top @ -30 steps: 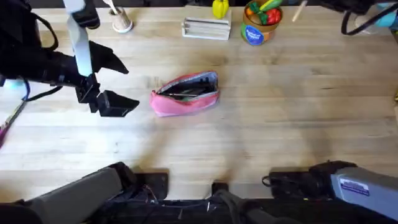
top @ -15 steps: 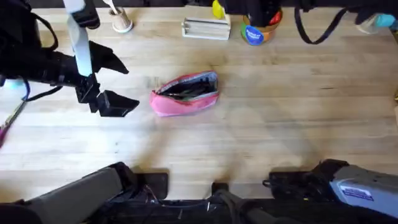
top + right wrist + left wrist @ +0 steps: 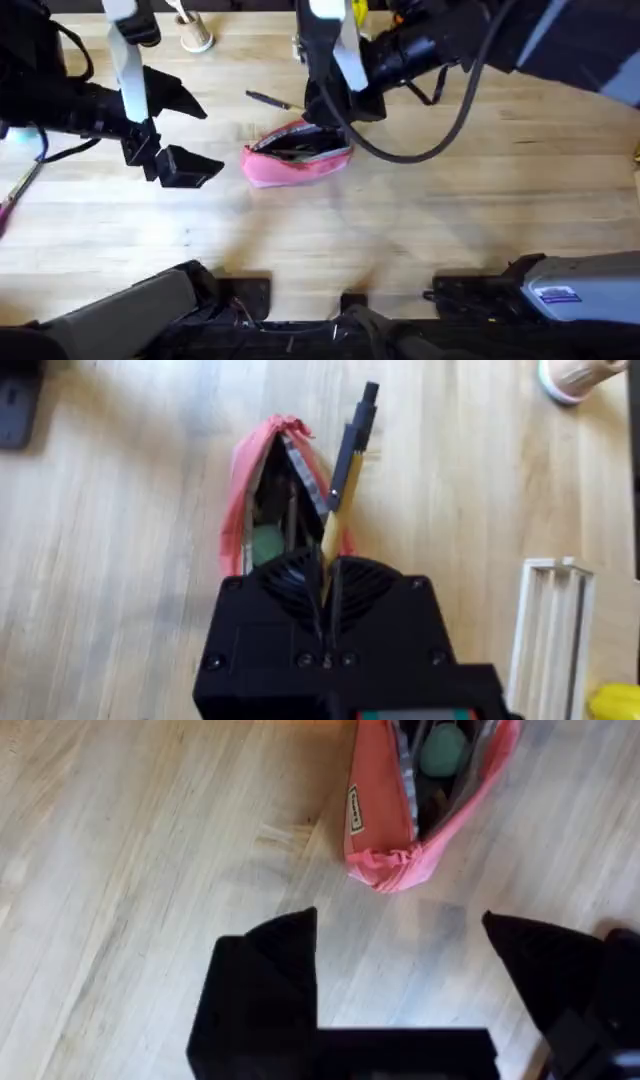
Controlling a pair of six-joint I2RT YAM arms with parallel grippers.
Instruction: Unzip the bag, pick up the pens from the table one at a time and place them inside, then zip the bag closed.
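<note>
Gripping pen (image 3: 345,465) | right pincer (image 3: 327,575) above, seemingly, open bag (image 3: 297,152) | left pincer (image 3: 400,945) wide, beside it

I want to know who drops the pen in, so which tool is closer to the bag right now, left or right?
Right. The right tool hangs directly over the open bag, shut on a pen. The left tool hovers open above the table beside the bag's end, apart from it.

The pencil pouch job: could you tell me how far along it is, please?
Done: the bag lies unzipped with items already inside. In hand: the right gripper holds a pen over the opening; the left gripper waits open beside the bag. Left: dropping the pen in and zipping the bag closed.
</note>
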